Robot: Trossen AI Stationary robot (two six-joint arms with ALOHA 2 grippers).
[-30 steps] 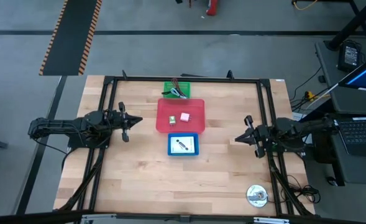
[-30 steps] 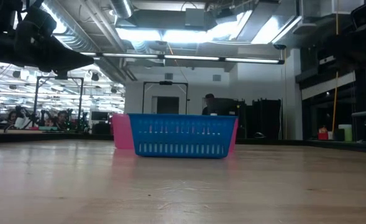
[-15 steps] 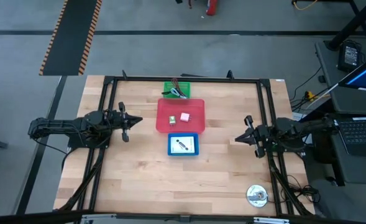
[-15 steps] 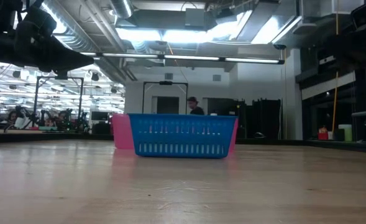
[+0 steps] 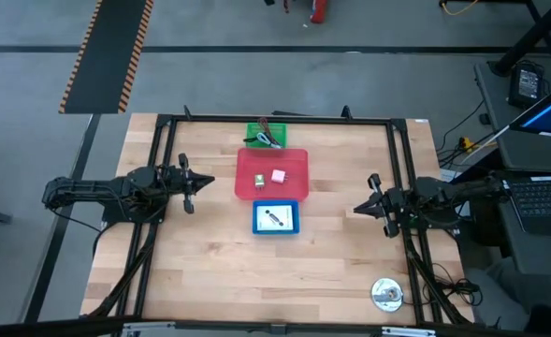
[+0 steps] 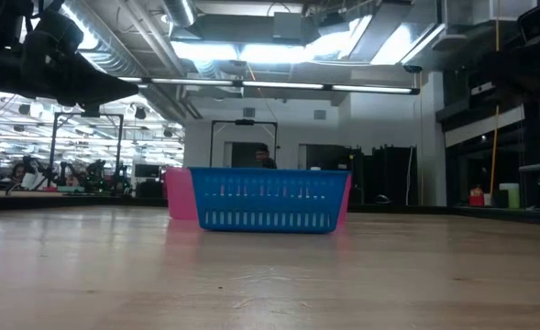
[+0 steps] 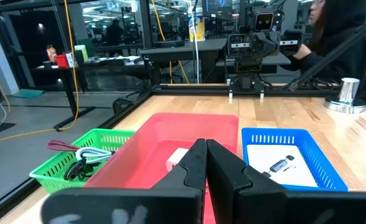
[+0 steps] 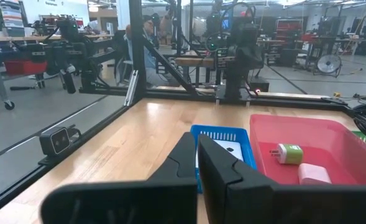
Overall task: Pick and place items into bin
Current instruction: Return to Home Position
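Observation:
Three bins sit mid-table: a green basket farthest, a red bin in the middle and a blue bin nearest. A pink cube and a small green-and-white piece lie on the red bin's floor. In the blue bin, a white card carries a small dark piece. A dark red cord and cables lie in the green basket. My left gripper hovers shut to the left of the bins. My right gripper hovers shut to their right.
A round silver disc lies near the table's near right corner. A black frame runs along the table's edges. Bare wood lies between each gripper and the bins. A person shows in the room behind the table.
Both arms have kept still and no item has moved. In the low view, the person in the room behind the table has walked toward the left.

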